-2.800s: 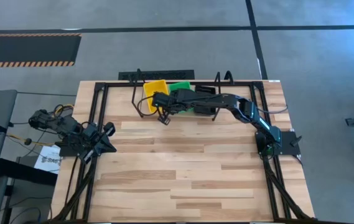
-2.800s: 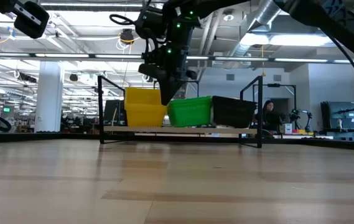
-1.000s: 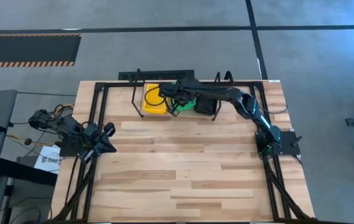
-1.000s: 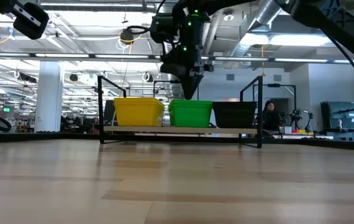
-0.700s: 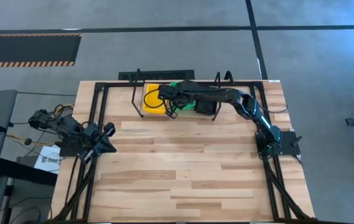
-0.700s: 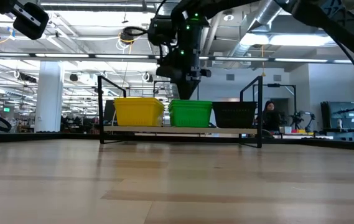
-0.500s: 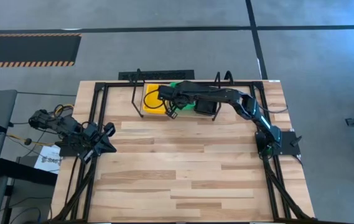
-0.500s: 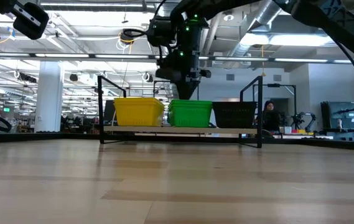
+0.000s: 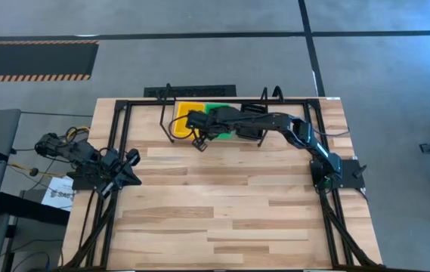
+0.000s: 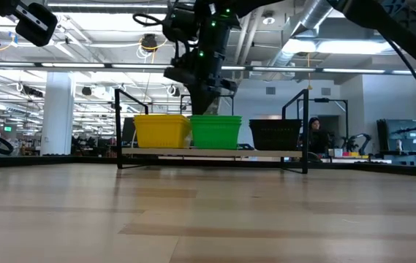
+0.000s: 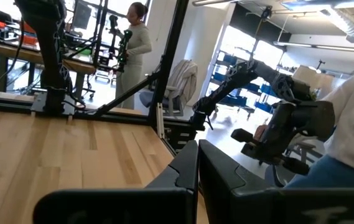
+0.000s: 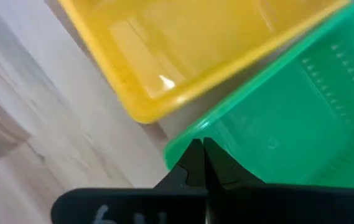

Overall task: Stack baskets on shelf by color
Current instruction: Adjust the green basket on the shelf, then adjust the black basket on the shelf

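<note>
On the shelf (image 10: 215, 153) at the table's far edge stand three baskets in a row: yellow (image 10: 162, 131), green (image 10: 218, 133) and black (image 10: 274, 134). The green one stands close beside the yellow one, and a gap separates it from the black one. My right gripper (image 10: 206, 109) reaches down from above, shut at the green basket's rim near the yellow basket. The right wrist view shows the yellow basket (image 12: 183, 50) and the green basket (image 12: 288, 112) from above. My left gripper (image 11: 198, 177) is shut and waits at the table's left edge (image 9: 120, 170). My right gripper (image 12: 201, 146) has its shut fingertips on the green basket's rim (image 12: 186, 140), at the corner next to the yellow basket. The fingers come from above, pointing down. The basket stands level on the shelf. The fingers hide whether the wall lies between them.
The shelf's upright tubes (image 10: 120, 124) (image 10: 306, 128) rise at both ends. The large black frame (image 9: 116, 113) edges the table. Bare wooden table (image 9: 222, 204) lies on the near side of the shelf. People and equipment show in the room behind.
My right gripper has moved toward the table's left and slightly toward its near edge. The green basket has slid left along the shelf with it, up to the yellow basket, opening a gap to the black one.
</note>
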{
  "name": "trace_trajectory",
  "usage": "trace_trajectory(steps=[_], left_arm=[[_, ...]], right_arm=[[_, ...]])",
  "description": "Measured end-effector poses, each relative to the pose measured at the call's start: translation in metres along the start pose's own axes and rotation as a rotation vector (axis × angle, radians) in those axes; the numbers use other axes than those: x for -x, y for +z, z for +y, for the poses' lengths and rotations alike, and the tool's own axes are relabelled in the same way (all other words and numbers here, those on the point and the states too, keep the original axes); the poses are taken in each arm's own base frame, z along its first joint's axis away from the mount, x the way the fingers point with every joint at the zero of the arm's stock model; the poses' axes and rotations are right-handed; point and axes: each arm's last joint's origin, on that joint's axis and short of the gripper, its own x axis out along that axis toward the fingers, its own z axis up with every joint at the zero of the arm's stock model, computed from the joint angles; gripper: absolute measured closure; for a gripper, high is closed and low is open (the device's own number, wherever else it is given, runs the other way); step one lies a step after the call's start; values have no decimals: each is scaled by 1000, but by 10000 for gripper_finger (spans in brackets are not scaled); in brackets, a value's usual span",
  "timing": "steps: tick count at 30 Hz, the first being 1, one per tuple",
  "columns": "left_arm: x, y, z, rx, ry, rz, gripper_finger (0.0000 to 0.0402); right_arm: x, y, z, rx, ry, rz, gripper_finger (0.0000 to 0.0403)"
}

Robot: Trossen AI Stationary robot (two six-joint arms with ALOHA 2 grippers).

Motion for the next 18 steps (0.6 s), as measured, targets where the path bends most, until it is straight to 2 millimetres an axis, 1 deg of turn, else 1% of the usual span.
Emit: trace_trajectory(steps=[6,9,14,18], left_arm=[[0,0,0,0,-1,1,401],[0,0,0,1,0,1,401],[0,0,0,4,0,1,401],[0,0,0,4,0,1,401]], right_arm=[[1,0,2,-4,7,-6,403],[9,1,2,-5,16,-23,403],[36,5,8,10,18,-79,403],[67,2,5,43,-50,-87,403]])
